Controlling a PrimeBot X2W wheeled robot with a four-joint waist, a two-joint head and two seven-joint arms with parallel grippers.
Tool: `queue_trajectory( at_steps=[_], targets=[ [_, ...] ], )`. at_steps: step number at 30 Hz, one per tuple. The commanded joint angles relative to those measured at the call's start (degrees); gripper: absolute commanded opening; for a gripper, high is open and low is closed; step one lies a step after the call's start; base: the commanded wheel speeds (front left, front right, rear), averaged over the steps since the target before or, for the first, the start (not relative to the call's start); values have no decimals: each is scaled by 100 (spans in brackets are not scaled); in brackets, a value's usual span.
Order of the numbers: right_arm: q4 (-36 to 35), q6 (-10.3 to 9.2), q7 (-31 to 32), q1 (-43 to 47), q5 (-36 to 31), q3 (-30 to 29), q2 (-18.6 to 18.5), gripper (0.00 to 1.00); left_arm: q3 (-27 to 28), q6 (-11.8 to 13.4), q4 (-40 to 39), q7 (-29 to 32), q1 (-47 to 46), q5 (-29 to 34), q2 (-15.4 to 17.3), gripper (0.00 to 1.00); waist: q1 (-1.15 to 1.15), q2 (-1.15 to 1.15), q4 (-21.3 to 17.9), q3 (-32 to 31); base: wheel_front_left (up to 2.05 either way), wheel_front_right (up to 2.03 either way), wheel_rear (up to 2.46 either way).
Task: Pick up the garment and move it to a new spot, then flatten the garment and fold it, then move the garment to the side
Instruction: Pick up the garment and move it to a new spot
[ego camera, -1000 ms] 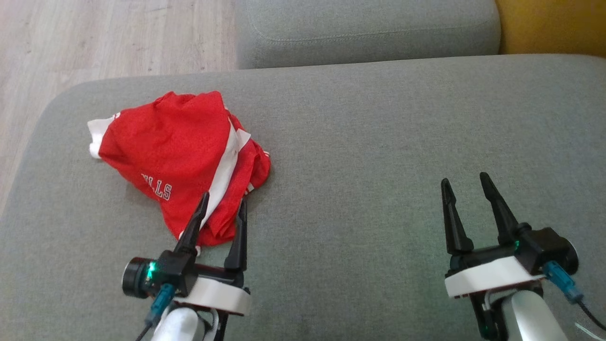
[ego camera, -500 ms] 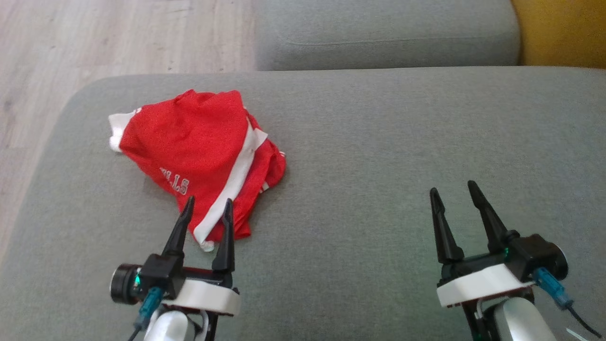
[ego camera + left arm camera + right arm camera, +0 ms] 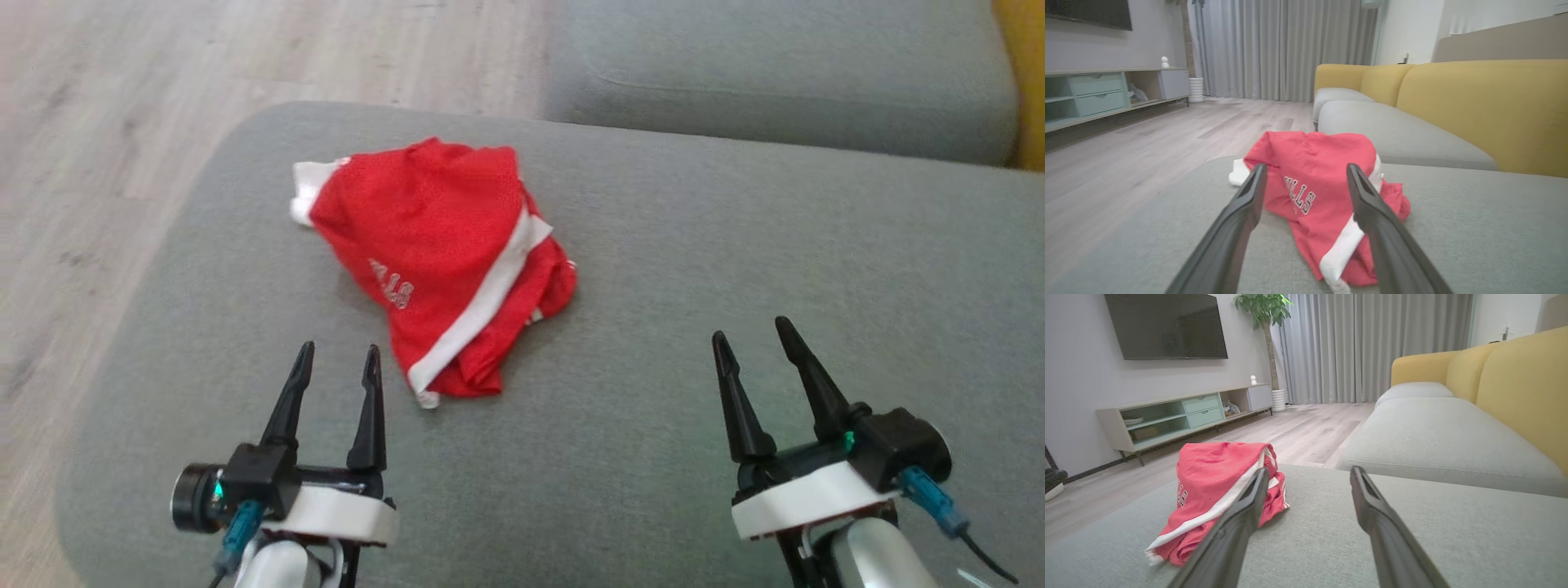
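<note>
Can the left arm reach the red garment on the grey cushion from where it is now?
Probably yes. The left claw is open and the red garment lies crumpled just ahead of its tips, slightly to its right. Only bare grey cushion lies between them.

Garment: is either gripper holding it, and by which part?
Nothing is held. The left gripper and right gripper are both open and empty, apart from the garment, which lies crumpled on the cushion.
</note>
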Motion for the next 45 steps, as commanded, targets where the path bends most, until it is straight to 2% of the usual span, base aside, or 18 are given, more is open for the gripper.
queue_trajectory(
  at_steps=[1,14,19,23,27,31,38,39,43,45],
  targets=[
    [-191,44,-62,-41,68,157,-34,100,219,-17,-175,-55,-89,45,2,100,0,0,205,-80,0,0,0],
    [-199,44,-62,56,131,365,-34,100,307,-128,-82,-55,23,163,-14,100,0,0,769,-187,0,0,0],
    [-214,44,-62,12,140,411,-34,100,334,-205,-67,-55,-50,212,10,100,0,0,716,-79,0,0,0],
    [-239,44,-62,-80,108,417,-34,100,266,-412,47,-53,-446,286,203,100,0,0,514,175,0,0,0],
    [-277,44,-62,-235,18,402,-34,100,93,-691,284,390,-1439,115,484,100,0,0,238,547,0,0,0],
    [-319,44,-62,-445,-38,399,-34,100,-411,-784,584,1286,-2772,-274,1028,100,0,0,-115,981,0,0,0],
    [-362,44,-62,-793,39,471,-34,100,-1631,-789,1270,2903,-4554,-1910,2162,100,0,0,-731,1537,0,0,0],
    [-392,44,-62,-847,150,463,-34,100,-1851,-790,1437,3200,-4790,-2337,2360,100,0,0,-865,1630,0,0,0],
    [-392,44,-62,-913,173,443,-34,100,-2306,-790,1776,3489,-5094,-2637,2751,100,0,0,-1052,1756,0,0,0],
    [-394,44,-62,-925,171,436,-34,100,-2393,-790,1868,3513,-5138,-2693,2803,100,0,0,-1085,1776,0,0,0]
  ],
)
